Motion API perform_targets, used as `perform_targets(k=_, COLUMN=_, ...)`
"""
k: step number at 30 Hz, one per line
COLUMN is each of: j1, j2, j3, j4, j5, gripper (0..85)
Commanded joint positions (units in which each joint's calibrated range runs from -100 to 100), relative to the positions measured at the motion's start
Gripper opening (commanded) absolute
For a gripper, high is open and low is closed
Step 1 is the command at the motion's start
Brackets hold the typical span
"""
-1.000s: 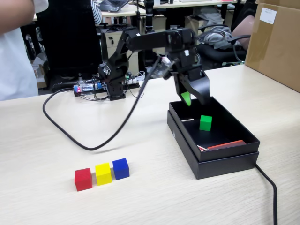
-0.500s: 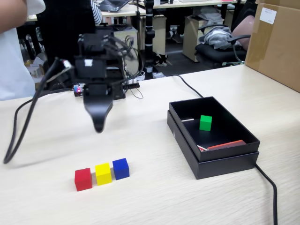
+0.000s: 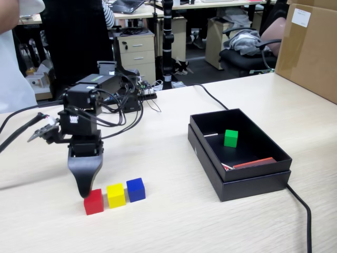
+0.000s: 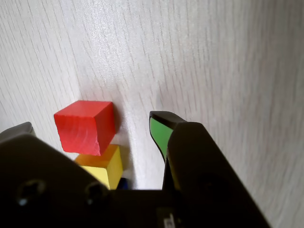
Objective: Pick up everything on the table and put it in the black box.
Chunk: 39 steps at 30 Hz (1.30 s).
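Observation:
A red cube [image 3: 93,202], a yellow cube [image 3: 116,195] and a blue cube [image 3: 136,189] stand close together in a row on the light wooden table. My gripper [image 3: 87,191] points down just behind the red cube, its tip close to the table. In the wrist view the gripper [image 4: 90,124] is open, with the red cube [image 4: 85,127] between the jaws and a clear gap to the green-padded finger [image 4: 160,132]. The yellow cube [image 4: 108,165] lies behind it. The black box [image 3: 247,184] stands to the right, with a green cube [image 3: 230,138] inside.
A red strip [image 3: 253,163] and a thin stick lie in the box. A black cable [image 3: 301,208] runs past the box's right corner. A cardboard box [image 3: 310,50] stands at the far right. Wires [image 3: 131,108] trail behind the arm.

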Motion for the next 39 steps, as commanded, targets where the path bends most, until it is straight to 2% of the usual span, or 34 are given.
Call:
perform_targets(k=1, j1=0.1, j2=0.2, j3=5.0, j4=4.9, j5=-0.6, gripper=45.3)
perform_targets(k=10, j1=1.4, j2=3.3, j3=6.7, j4=6.0, j5=-0.8, gripper=44.3)
perform_targets(k=13, j1=1.5, j2=3.7, j3=6.5, j4=6.0, j5=-0.8, gripper=36.6)
perform_targets(k=14, j1=1.5, j2=4.0, j3=6.5, j4=6.0, j5=-0.7, gripper=30.7)
perform_targets(k=25, j1=0.5, j2=4.0, j3=5.9, j4=5.1, j5=-0.7, gripper=29.4)
perform_targets(k=26, j1=0.3, j2=3.4, j3=5.9, j4=4.9, j5=-0.3, gripper=16.1)
perform_targets(k=27, j1=0.1, j2=3.0, j3=5.9, j4=4.9, j5=-0.1, gripper=10.5)
perform_targets(k=28, j1=0.0, j2=2.6, j3=5.8, j4=4.9, j5=0.0, gripper=7.2)
perform_targets(k=31, j1=-0.7, j2=-0.4, j3=5.4, j4=3.1, j5=0.0, gripper=6.8)
perform_targets(k=33, j1=-1.1, j2=-6.9, j3=3.4, j4=0.9, j5=0.6, gripper=6.8)
perform_targets(k=36, j1=-1.1, j2=-27.1, j3=-9.5, j4=0.4, j5=1.4, gripper=6.8)
perform_targets(k=39, j1=1.4, j2=-50.2, j3=-25.1, j4=0.4, j5=2.5, gripper=6.8)
